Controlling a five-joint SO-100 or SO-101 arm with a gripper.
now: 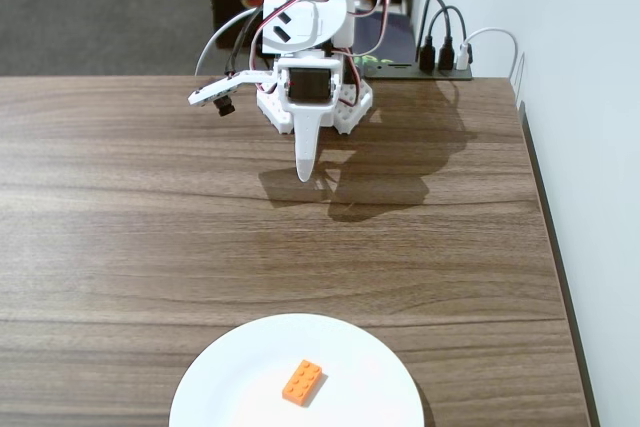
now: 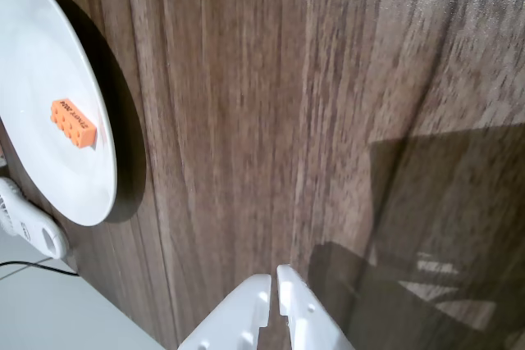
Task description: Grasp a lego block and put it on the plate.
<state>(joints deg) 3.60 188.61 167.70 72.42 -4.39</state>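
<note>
My pincer (image 1: 304,173) hangs pressed together and empty near the worktop's (image 1: 120,227) 12 o'clock edge in the fixed view. The lego block (image 1: 303,383) lies on the plate (image 1: 230,387) at 6 o'clock, well apart from me, just on my side of the plate's centre.

Glossy white plate (image 1: 240,372), orange plastic lego block (image 1: 302,382), matt wood-grain table (image 1: 150,207).

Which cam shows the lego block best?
Wrist view: the lego block appears larger there, studs and side face visible, lying on the plate. Fixed view shows it smaller, near the frame's bottom edge, studs still discernible.
</note>
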